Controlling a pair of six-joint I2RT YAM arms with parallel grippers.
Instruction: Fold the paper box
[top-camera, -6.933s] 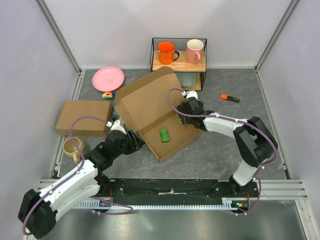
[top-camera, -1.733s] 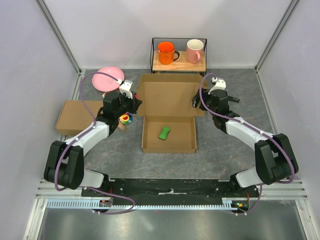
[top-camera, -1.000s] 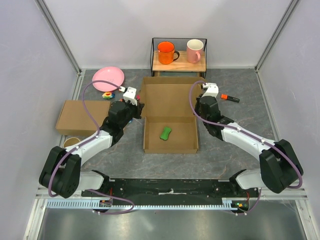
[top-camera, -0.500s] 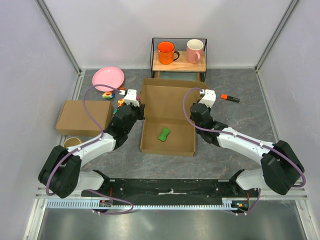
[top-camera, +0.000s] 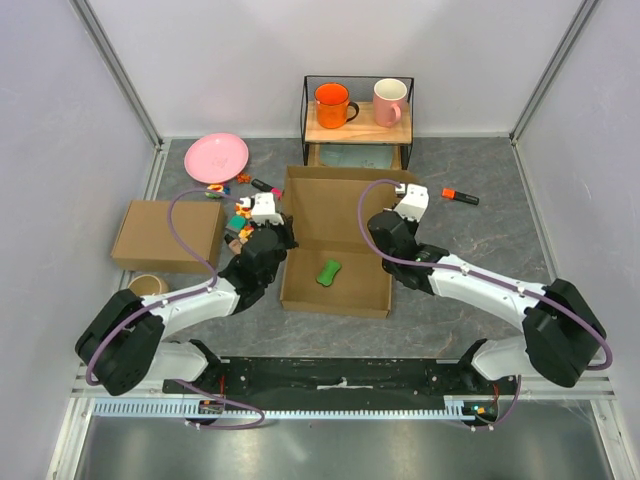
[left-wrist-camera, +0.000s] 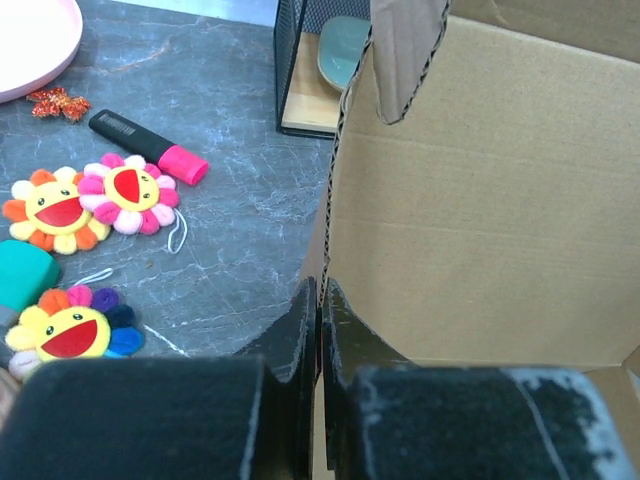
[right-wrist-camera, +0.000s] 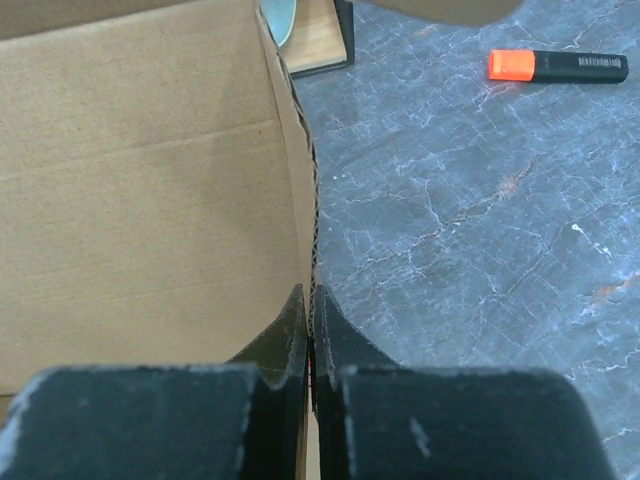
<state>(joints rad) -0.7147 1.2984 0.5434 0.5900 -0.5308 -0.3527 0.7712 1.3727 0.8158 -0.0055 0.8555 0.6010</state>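
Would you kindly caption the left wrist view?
Left gripper pinching an edge of the paper box, flower toys alongside.

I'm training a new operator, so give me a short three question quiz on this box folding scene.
1. True or false: the green item lies inside the paper box.
2. Which mug stands on the left of the shelf? A pink, B orange, C blue.
3. What is the right gripper shut on, and the left gripper?
Key: 1 true. 2 B, the orange mug. 3 Each pinches a side edge of the paper box.
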